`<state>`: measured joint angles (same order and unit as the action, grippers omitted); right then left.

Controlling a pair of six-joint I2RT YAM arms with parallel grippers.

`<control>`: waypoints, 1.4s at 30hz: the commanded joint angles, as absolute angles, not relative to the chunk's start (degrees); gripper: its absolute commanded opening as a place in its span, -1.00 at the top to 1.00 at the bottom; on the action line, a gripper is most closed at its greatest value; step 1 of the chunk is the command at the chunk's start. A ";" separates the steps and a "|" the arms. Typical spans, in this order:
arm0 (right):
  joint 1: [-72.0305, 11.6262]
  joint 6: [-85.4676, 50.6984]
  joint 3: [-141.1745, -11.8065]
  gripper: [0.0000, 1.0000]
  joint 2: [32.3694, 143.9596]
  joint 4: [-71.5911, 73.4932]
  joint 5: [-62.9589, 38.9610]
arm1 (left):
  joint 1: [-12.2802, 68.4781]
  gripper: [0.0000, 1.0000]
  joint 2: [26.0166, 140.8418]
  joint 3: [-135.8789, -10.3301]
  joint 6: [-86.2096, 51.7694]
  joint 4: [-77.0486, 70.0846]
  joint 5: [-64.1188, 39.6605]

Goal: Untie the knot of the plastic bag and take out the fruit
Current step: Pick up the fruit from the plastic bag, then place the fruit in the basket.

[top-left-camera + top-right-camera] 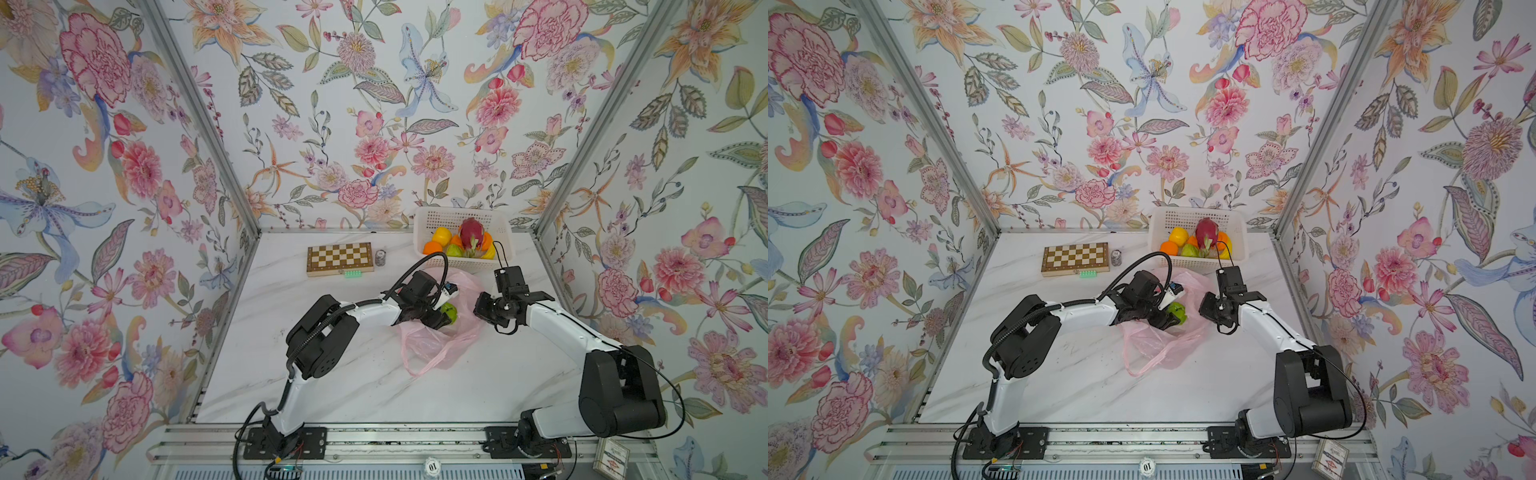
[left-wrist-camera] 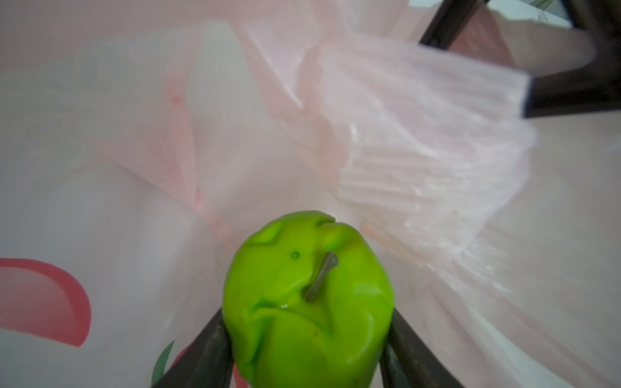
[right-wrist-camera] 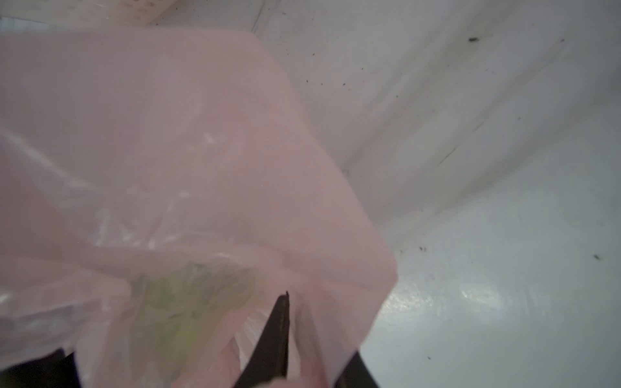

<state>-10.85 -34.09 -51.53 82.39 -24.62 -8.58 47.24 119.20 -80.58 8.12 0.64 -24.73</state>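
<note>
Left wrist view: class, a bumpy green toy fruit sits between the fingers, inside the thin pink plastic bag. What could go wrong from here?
The left gripper holds the bumpy green toy fruit only by its rounded sides; it may slip on lifting.
The thin pink plastic bag, pinched by the right gripper, could cling and be dragged along.

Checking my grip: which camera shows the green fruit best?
The left wrist view: the green fruit fills the foreground, stem visible, between the left hand's fingers. Both top views show a small green patch; the right wrist view, a green blur through the plastic bag.
</note>
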 commanded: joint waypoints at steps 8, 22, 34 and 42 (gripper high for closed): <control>-10.23 -36.33 -54.76 0.64 82.77 -27.38 -7.84 | 49.29 -0.05 104.06 -73.39 5.90 -2.88 -31.28; -12.37 -35.67 -46.97 0.03 77.40 -26.27 -8.62 | 49.66 -0.04 91.36 -69.93 3.14 -8.53 -20.08; -9.99 -37.81 -51.35 -0.57 57.61 -31.46 -13.99 | 45.97 -0.05 90.74 -74.50 -5.12 -13.58 -20.54; -6.13 -47.80 -58.17 -0.75 54.05 -23.58 -33.80 | 43.39 -0.05 93.23 -73.91 -13.92 -25.39 -27.16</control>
